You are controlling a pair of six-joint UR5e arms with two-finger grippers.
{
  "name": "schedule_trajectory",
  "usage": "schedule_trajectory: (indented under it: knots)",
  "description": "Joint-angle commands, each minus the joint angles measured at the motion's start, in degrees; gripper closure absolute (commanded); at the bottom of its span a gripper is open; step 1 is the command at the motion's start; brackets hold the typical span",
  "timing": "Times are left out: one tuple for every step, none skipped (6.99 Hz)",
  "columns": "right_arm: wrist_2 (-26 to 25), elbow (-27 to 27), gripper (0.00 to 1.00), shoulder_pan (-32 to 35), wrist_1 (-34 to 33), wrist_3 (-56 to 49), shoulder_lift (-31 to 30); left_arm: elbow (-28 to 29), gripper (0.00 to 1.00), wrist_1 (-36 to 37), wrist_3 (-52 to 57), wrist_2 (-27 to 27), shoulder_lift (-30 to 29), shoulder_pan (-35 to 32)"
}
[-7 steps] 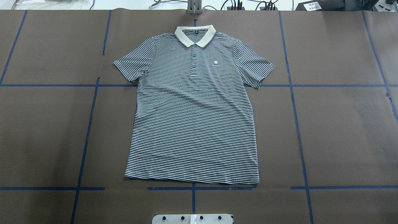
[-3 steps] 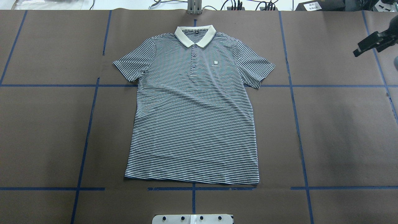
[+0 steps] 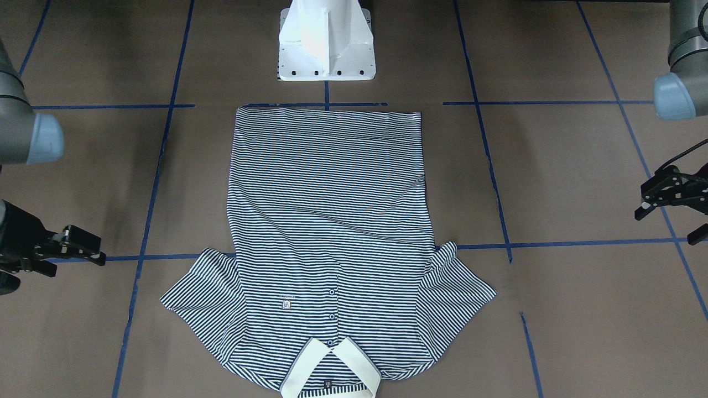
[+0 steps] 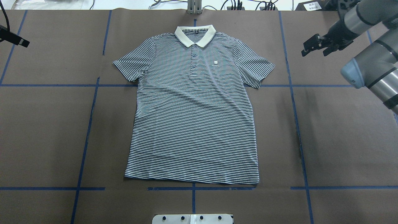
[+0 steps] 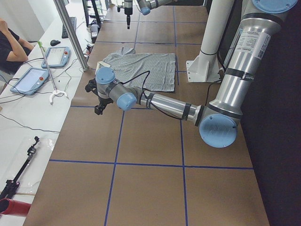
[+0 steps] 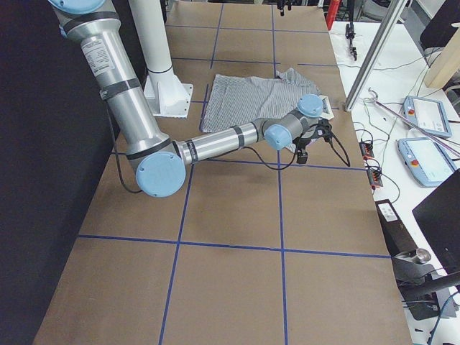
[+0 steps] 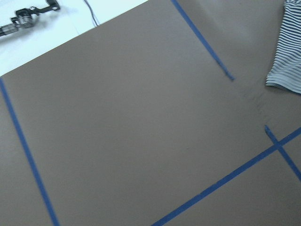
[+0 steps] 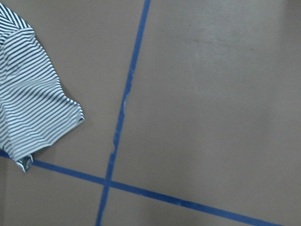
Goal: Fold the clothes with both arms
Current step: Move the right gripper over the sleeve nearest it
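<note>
The striped polo shirt (image 4: 192, 124) lies flat and face up on the brown table cover, its cream collar (image 4: 195, 35) at the far side from the robot. Both sleeves are spread out. My right gripper (image 4: 314, 53) hovers open beyond the shirt's right sleeve (image 4: 256, 70), apart from it, and also shows in the front view (image 3: 77, 264). My left gripper (image 3: 669, 224) is open, well off the other sleeve; overhead only one finger (image 4: 15, 39) shows at the left edge. Each wrist view catches a sleeve tip (image 7: 287, 52) (image 8: 33, 99).
Blue tape lines (image 4: 295, 109) grid the brown cover. The white pedestal base (image 3: 326, 50) stands just behind the shirt's hem. A metal post (image 4: 194, 6) and cables sit past the collar. Tablets (image 5: 28, 80) and a seated person (image 5: 9, 47) are at the side bench.
My right arm has swung in from the right edge toward the shirt's sleeve. A finger of my left gripper has come into view at the left edge. The shirt has not moved.
</note>
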Motion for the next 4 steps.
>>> schedule_trajectory:
  knots:
    - [-10.73, -7.14, 0.0, -5.79, 5.65, 4.15, 5.41, 0.77, 0.0, -0.47, -6.55, 3.14, -1.64, 0.56]
    - [-11.03, -12.92, 0.0, -6.85, 7.49, 4.16, 9.63, 0.85, 0.0, -1.26, -6.64, 3.15, -1.64, 0.56]
    - [-12.25, -15.16, 0.0, -7.9, 8.29, 4.16, 10.45, 0.76, 0.0, -1.26, -6.82, 3.15, -1.64, 0.56]
    - [-13.3, -15.18, 0.0, -9.04, 8.12, 4.16, 10.37, 0.33, 0.0, -1.26, -7.08, 3.06, -1.64, 0.56]
